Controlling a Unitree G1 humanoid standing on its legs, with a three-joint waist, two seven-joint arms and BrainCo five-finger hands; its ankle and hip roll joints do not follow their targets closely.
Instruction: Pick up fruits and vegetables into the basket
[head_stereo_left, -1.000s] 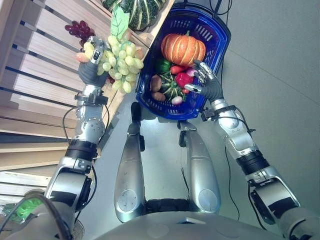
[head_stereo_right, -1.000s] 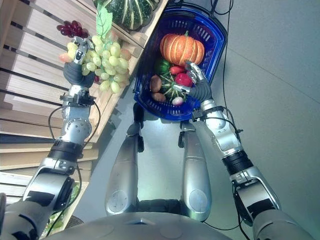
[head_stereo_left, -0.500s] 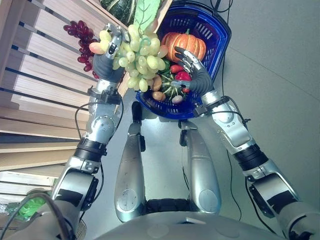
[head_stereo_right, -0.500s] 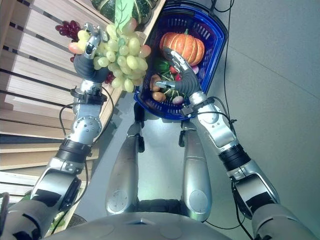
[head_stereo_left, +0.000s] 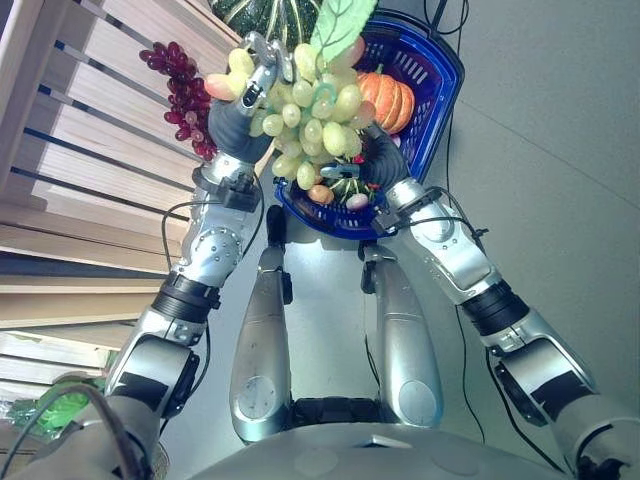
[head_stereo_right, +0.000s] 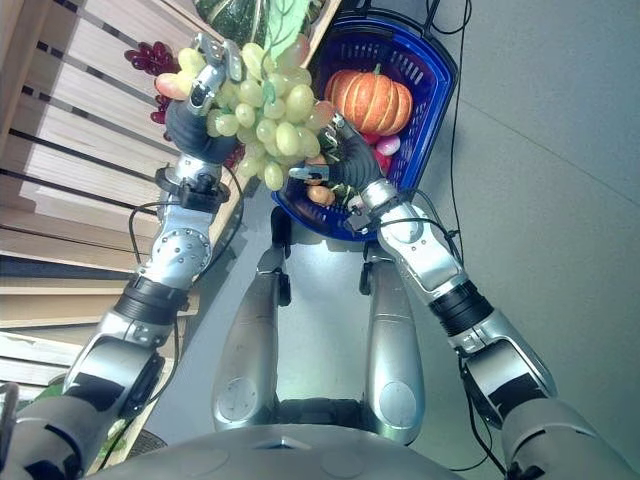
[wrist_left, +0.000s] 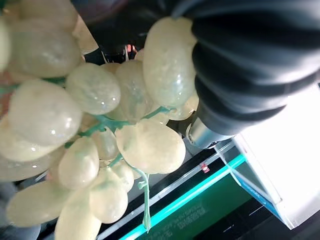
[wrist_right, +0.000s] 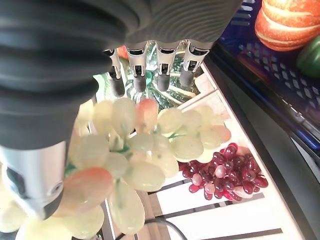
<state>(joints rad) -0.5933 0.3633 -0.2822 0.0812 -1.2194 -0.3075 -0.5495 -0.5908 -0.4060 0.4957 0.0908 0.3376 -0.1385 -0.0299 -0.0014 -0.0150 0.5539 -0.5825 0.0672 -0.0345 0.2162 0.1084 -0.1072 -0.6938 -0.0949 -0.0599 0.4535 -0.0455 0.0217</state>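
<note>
Your green grapes (head_stereo_left: 312, 115) have swung off the wooden shelf (head_stereo_left: 90, 150) and now hang over the near rim of the blue basket (head_stereo_left: 440, 75), the left hand (head_stereo_left: 240, 105) curled round their stem. Your right hand (head_stereo_right: 335, 155), fingers straight, has come up beside them; release looks close.

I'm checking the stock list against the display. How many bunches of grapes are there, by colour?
Pale green grape bunch, held in the left hand: 1
Dark red grape bunch, lying on the slatted wooden shelf: 1
Total: 2
</note>
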